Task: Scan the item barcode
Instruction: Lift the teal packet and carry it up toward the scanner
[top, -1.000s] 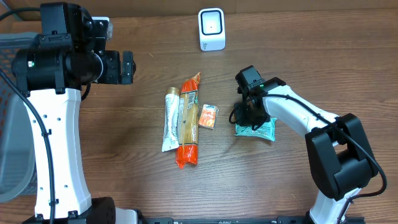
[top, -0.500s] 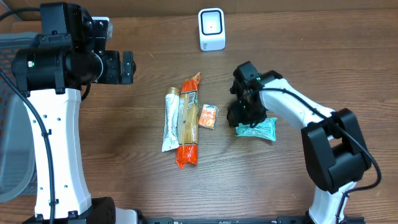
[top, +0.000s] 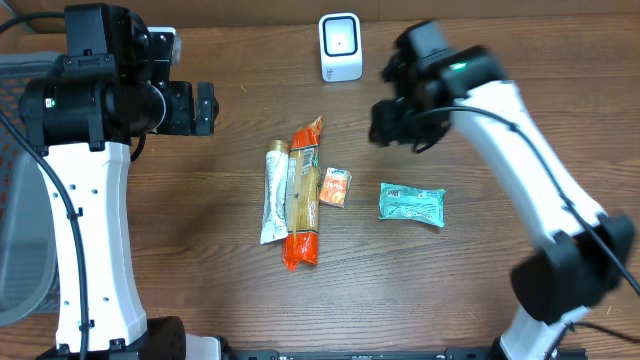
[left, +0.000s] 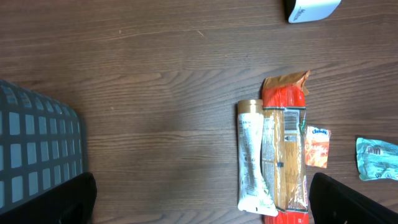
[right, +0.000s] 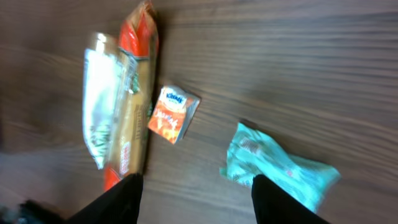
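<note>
Your teal packet lies flat on the table, right of the sachet. Your right gripper hangs above it, jaws apart and empty. Your left gripper is spread wide. You can't tell what the basket holds.

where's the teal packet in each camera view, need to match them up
Overhead: the teal packet lies right of centre, in the middle band of the picture.
Left wrist: the teal packet sits at the right edge, partly cut off.
Right wrist: the teal packet is lower right of centre.
Shared landmark: the small orange packet, left of the teal one in all three views.
</note>
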